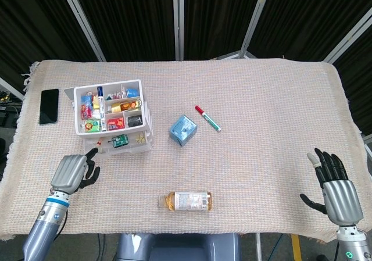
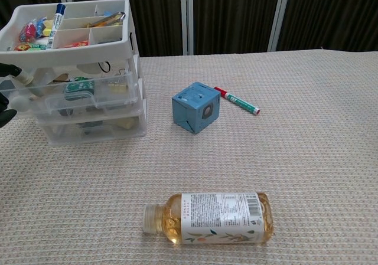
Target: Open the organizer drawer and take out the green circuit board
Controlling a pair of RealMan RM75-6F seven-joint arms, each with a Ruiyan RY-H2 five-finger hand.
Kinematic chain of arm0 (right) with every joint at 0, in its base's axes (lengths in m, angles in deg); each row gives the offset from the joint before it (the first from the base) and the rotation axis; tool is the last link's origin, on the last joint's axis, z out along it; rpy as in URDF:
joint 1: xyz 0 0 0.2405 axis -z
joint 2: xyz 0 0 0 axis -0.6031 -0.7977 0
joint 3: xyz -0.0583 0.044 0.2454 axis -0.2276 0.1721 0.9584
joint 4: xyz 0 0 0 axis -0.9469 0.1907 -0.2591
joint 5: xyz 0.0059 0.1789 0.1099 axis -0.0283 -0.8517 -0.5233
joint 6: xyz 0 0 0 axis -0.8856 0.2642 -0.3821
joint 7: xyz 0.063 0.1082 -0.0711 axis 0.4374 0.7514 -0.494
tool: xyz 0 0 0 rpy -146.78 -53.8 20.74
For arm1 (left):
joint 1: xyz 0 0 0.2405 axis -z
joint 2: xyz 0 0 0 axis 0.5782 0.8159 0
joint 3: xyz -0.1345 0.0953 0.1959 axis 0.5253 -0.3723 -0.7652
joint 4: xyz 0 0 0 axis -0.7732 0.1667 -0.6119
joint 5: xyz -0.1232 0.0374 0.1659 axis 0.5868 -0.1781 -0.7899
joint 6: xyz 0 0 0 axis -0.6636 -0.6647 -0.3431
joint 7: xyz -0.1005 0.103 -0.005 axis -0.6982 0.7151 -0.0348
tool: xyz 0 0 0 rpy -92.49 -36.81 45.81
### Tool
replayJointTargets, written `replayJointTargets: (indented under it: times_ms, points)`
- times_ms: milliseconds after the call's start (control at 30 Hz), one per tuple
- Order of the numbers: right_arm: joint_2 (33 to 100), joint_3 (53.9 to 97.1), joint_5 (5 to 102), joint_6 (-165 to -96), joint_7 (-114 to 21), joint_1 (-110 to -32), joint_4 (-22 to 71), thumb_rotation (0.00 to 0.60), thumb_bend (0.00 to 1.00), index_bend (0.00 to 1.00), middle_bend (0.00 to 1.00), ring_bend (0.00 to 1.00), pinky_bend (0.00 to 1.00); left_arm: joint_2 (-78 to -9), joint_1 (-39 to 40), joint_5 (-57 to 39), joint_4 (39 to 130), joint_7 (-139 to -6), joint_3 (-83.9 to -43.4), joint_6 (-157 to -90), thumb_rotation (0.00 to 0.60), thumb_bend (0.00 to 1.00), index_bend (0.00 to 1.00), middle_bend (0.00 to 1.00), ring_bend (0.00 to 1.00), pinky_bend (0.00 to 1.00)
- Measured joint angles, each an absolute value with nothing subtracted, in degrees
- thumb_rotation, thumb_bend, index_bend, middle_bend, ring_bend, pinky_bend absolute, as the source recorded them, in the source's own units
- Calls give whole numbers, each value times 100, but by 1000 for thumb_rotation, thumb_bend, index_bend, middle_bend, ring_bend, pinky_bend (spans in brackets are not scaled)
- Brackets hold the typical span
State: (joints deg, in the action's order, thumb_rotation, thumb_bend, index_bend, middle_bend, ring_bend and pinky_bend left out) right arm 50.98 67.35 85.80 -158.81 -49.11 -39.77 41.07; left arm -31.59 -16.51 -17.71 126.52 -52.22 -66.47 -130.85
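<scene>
The organizer point(image 1: 113, 118) stands at the desk's point(image 1: 261, 98) left, a phone point(image 1: 49, 106) just left of it. To its right sit a cube point(image 1: 183, 129) and — further right — a marker point(image 1: 207, 118). A bottle point(image 1: 186, 201) lies before them (near the front edge).

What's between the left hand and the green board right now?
The drawer itself and a small loose item in it: the green circuit board lies inside the clear organizer, behind the drawer's front wall. The left hand is at the drawer's front left corner; the loose item lies between them.
</scene>
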Motion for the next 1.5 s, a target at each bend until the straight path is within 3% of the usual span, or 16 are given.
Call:
replayJointTargets:
  times_ms: [933, 1300, 1400, 1500]
  points:
    - [5026, 6744, 8559, -15920, -4831, -3948, 4165, 600, 33, 90, 0, 0, 0, -2903, -2118, -3307, 12685, -5790, -7521, -13441, 600, 555, 319, 836, 865, 765]
    - [5041, 6737, 8569, -15904, -4865, -3952, 4157, 600, 33, 90, 0, 0, 0, -2894, -2266, -3561, 12534, -5833, -7495, -13753, 600, 547, 216, 836, 865, 760]
    - [5041, 6740, 8569, -15916, -4866, -3948, 4160, 600, 33, 90, 0, 0, 0, -2898, -2298, -3564, 12505, -5827, -7431, -13854, 600, 503, 192, 830, 863, 748]
    - [5043, 6743, 8559, -15908, -4862, -3950, 4160, 600, 33, 90, 0, 0, 0, -2845, -2325, -3610, 12513, -5881, -7344, -13994, 600, 339, 171, 796, 839, 727]
